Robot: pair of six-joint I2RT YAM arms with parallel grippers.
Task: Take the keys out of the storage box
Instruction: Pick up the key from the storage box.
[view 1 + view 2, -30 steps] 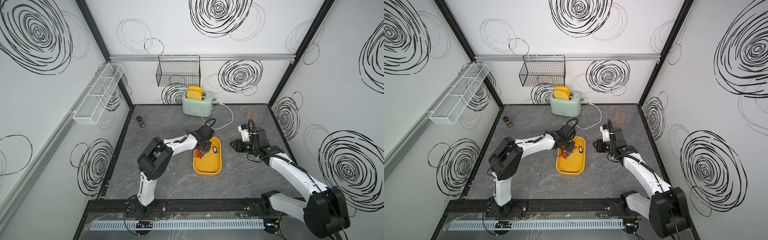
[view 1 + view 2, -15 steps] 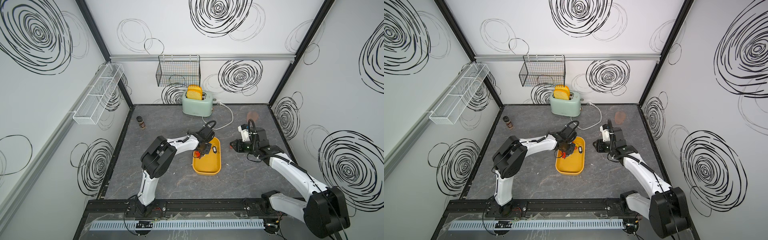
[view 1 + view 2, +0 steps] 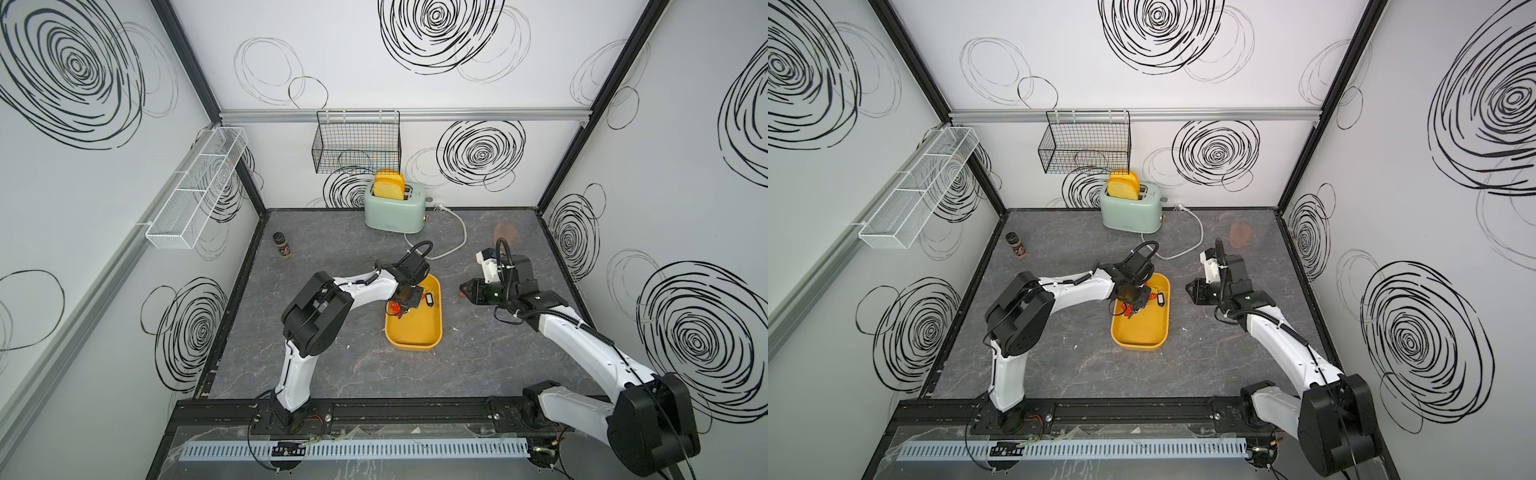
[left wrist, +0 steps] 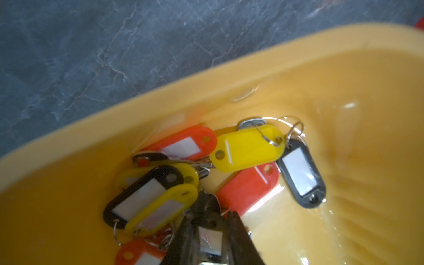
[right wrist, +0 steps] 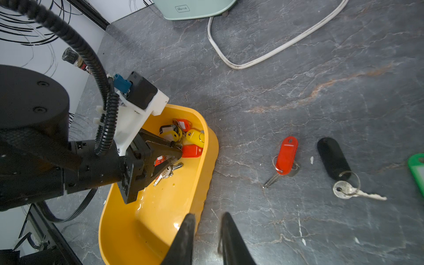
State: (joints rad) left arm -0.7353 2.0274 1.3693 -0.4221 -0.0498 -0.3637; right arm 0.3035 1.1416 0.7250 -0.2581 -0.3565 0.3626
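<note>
The storage box (image 3: 413,345) (image 3: 1138,338) is a mustard-yellow tray in mid-table. The keys (image 4: 247,149) lie heaped at its far end, with red, yellow and black tags. My left gripper (image 3: 405,307) (image 3: 1133,309) reaches down into that heap. In the left wrist view its jaws (image 4: 211,220) are shut on a black-tagged key with a white label. My right gripper (image 3: 462,286) (image 5: 207,218) hovers beside the box's right wall (image 5: 160,218), slightly open and empty. A red-tagged key (image 5: 286,156), a black-tagged key (image 5: 332,158) and a green tag (image 5: 416,169) lie on the table outside the box.
A mint toaster (image 3: 395,210) holding toast stands at the back, and its white cord (image 3: 453,241) loops forward behind the box. A spice jar (image 3: 281,245) stands at the back left. A black wire basket (image 3: 357,145) and a white mesh basket (image 3: 195,195) hang on the walls.
My left gripper has stayed over the heap in the box and its jaws have narrowed onto a tag. The right arm has not moved.
</note>
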